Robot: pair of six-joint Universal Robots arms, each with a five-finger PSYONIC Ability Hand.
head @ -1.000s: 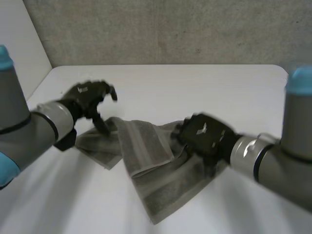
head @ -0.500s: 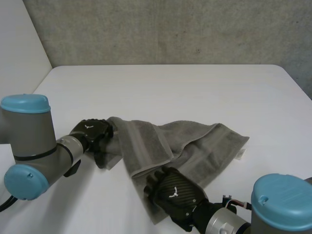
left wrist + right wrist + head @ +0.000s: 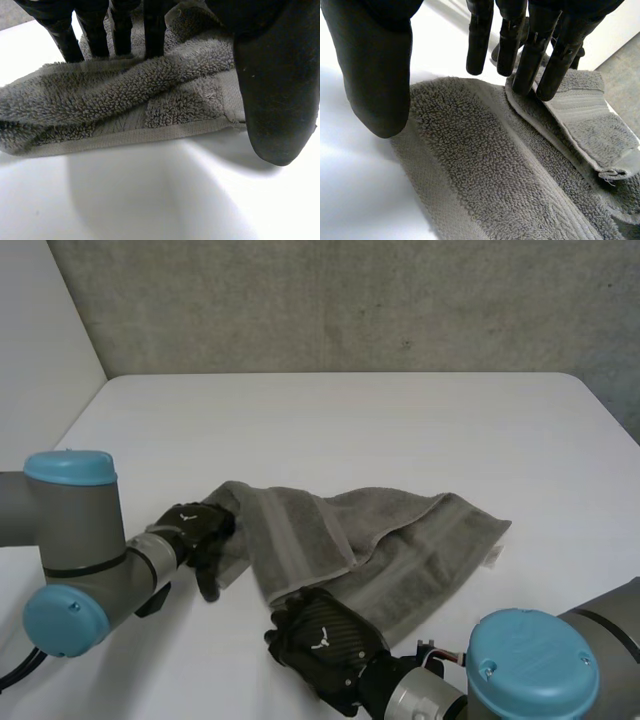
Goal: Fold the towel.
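Both hands have come down to the near side of the towel [image 3: 390, 540] since a second ago. My right hand [image 3: 322, 638] has left the middle of the cloth and swung round to its nearest corner. My left hand [image 3: 195, 532] has dropped from above the cloth to its left end. The towel itself has hardly shifted. It lies rumpled across the middle of the table [image 3: 400, 420], partly doubled over, with one banded flap lying across the rest.

On the left wrist view the fingers [image 3: 122, 30] are straight, with their tips on the far side of a ridge of cloth. The thumb [image 3: 277, 90] hangs just beside the hemmed edge and is not closed on it, so that hand is released and grips nothing. On the right wrist view the fingers [image 3: 512, 40] are also straight and point down at the edge of the overlying flap. I cannot tell whether they touch it. The thumb [image 3: 380, 75] sits over the corner's hem. I see no pinch there, so the right hand is released too.

I judge we are at the grasping step, and the fold proper has not begun. Next I would close each thumb against its fingers on the hem. The left should catch the edge rather than the whole ridge, and the right should take the corner layer rather than the flap lying on top. After that I would lift and draw the cloth flat before folding it over. Grabbing two layers at once would likely drag the bunching along.

As for containers, none figure here; the towel lies straight on the table top.
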